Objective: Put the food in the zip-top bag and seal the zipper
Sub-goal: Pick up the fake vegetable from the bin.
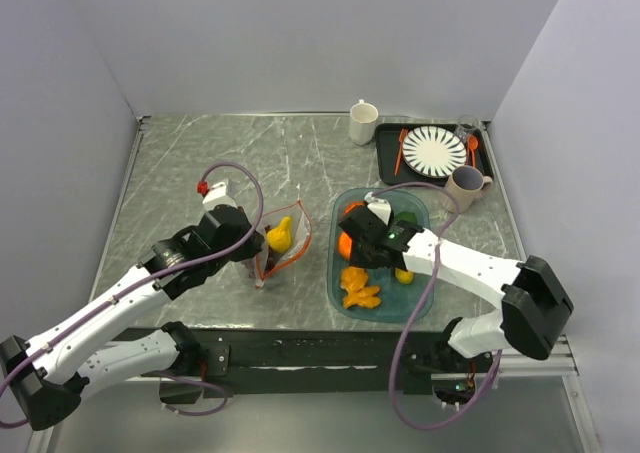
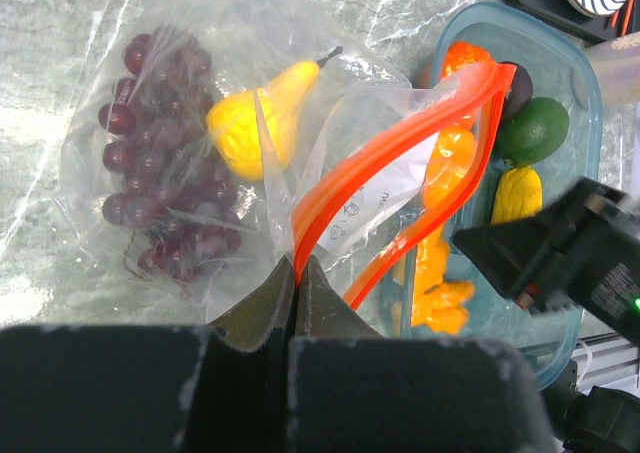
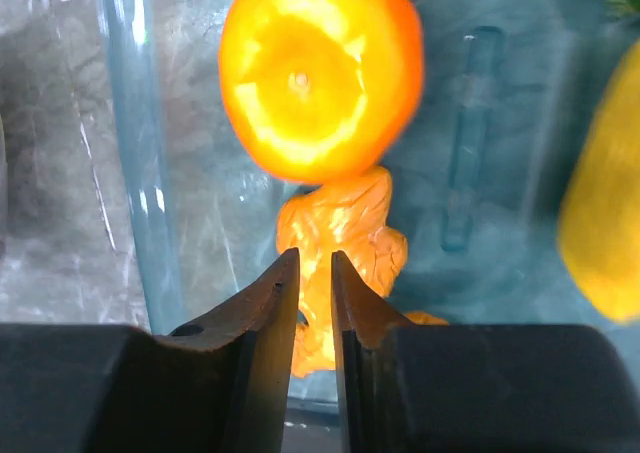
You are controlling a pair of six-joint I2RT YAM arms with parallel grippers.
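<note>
The left gripper (image 2: 296,273) is clamped on the zipper (image 2: 400,138) end of the zip-top bag (image 2: 380,188), just left of the tray (image 2: 585,83). The grapes (image 2: 165,163) and pear (image 2: 255,123) are blurred under plastic. The right gripper (image 3: 315,273) stands narrowly apart over an orange segment (image 3: 345,228); whether it grips is unclear. Beyond are an orange round (image 3: 315,73) and a cut-off yellow fruit (image 3: 605,203).

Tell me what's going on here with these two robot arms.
The left gripper is shut on the mouth of the zip-top bag at its zipper, holding it open. Grapes and a yellow pear lie inside. The right gripper is down in the teal tray, its jaws nearly together over orange pieces beside an orange round. Whether it grips anything, I can't tell. The bag is unsealed.
</note>
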